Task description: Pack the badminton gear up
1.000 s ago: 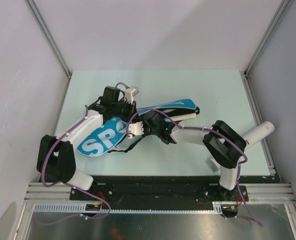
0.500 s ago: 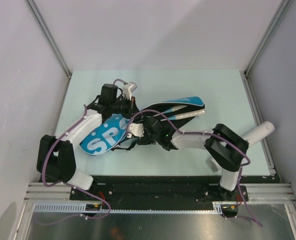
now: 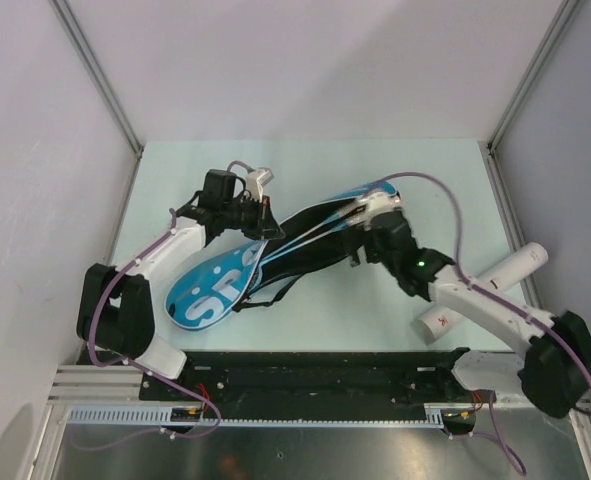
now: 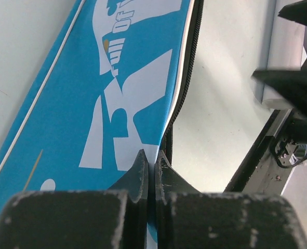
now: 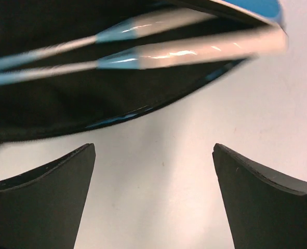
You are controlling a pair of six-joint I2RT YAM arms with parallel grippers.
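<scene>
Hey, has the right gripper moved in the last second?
Yes. The right gripper has swung rightward, toward the white tube, from the middle of the racket cover to its narrow end.

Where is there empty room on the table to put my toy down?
The far strip of the table along the back wall is bare, and so is the near patch between the racket cover and the white tube. The middle is crowded: the left hand pinches the cover and the open right hand hangs at its handle end.

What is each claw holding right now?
Left claw: closed on the cover edge.
Right claw: open, holding nothing.
</scene>
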